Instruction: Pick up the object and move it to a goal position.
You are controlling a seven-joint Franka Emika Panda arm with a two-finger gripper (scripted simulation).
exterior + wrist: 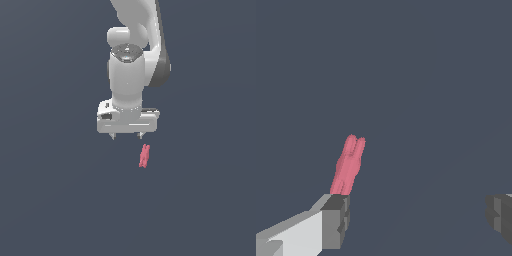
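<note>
The object (144,156) is a small slim pink-red piece with a notched outline, lying on the dark grey surface. My white gripper (126,135) hangs just above and behind it, slightly toward the exterior view's left, with its two short fingertips spread apart. In the wrist view the object (348,166) lies just beyond one dark finger pad (336,220), outside the gap, while the other pad (500,216) sits far across. The gripper (418,220) is open and holds nothing.
A plain dark grey surface (50,200) fills both views. The white arm (132,60) rises from the gripper toward the top of the exterior view. No other objects or edges show.
</note>
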